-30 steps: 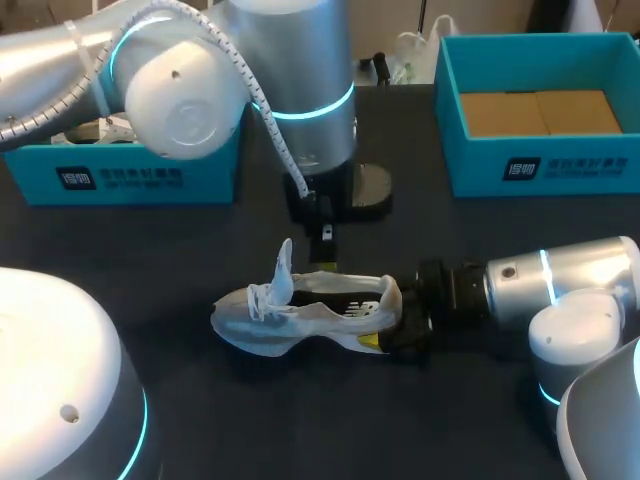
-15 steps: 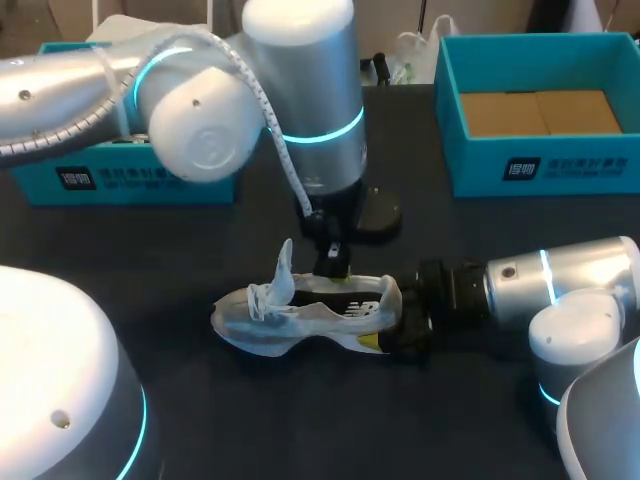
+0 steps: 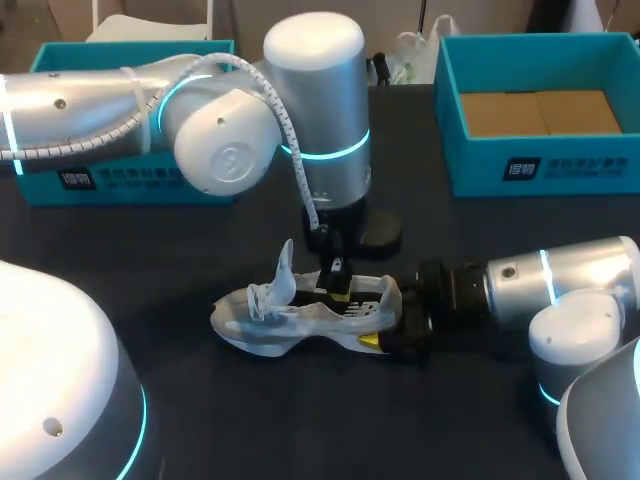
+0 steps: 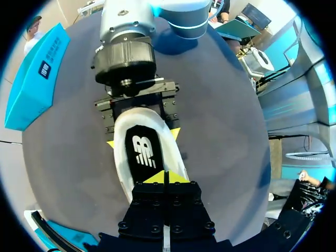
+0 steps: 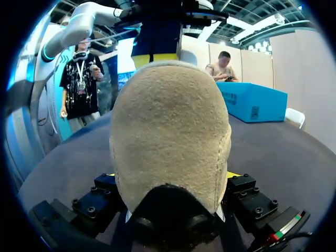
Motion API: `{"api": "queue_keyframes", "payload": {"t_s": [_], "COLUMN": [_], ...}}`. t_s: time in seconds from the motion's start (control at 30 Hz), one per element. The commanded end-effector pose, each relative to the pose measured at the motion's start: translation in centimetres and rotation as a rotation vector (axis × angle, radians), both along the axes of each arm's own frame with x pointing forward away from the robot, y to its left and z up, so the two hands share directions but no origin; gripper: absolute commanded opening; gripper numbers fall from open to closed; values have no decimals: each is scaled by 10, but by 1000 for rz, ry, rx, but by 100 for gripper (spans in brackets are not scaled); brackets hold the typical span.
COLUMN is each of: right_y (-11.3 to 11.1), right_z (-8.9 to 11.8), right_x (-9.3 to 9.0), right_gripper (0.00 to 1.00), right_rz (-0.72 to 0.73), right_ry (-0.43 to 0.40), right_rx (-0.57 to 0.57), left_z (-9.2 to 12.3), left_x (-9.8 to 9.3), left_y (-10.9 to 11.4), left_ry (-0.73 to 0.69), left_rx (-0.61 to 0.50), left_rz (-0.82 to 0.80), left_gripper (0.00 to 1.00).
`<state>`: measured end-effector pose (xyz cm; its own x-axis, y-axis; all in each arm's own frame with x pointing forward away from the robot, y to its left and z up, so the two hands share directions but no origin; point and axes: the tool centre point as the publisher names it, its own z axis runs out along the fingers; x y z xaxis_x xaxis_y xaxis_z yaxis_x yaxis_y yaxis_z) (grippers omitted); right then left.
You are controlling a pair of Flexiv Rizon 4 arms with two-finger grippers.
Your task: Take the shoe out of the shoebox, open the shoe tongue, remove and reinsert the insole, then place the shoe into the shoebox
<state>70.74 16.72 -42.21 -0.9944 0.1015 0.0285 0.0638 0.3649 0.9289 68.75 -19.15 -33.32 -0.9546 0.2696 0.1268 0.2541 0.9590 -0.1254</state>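
Mid-table on the dark matte tabletop (image 3: 300, 420): white mesh sneaker (image 3: 290, 322) on its sole, toe leftward, heel rightward. Thin white tongue (image 3: 284, 268) standing upright. Black patterned insole (image 3: 355, 300) visible inside the opening. Pointing straight down into that opening, the left arm's black gripper (image 3: 338, 285), one yellow tip showing. Clamped on the heel from the right, the right arm's black gripper (image 3: 388, 318), yellow tip on the near side. At back left, teal cardboard box (image 3: 130, 180); at back right, open teal shoebox (image 3: 540, 165) with brown floor.
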Motion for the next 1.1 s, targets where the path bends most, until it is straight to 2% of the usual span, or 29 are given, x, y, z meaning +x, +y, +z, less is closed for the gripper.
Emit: {"api": "queue_keyframes", "payload": {"t_s": [0.03, 0.27, 0.53, 0.77, 1.1], "right_y": [1, 1, 1, 1, 1], "right_z": [1, 1, 1, 1, 1], "right_x": [0, 0, 0, 0, 0], "right_gripper": [0, 0, 0, 0, 0], "right_rz": [-1, -1, -1, -1, -1], "right_ry": [1, 1, 1, 1, 1], "right_rx": [-5, -5, -5, -5, -5], "left_z": [-10, -20, -47, -49, -55], "left_x": [0, -4, 4, 2, -16], "left_y": [3, 4, 8, 17, 26], "left_ry": [11, 4, 35, 50, 62], "left_rx": [-3, 15, 45, 49, 60], "left_rz": [5, 2, 35, 45, 55], "left_gripper": [0, 0, 0, 0, 0]}}
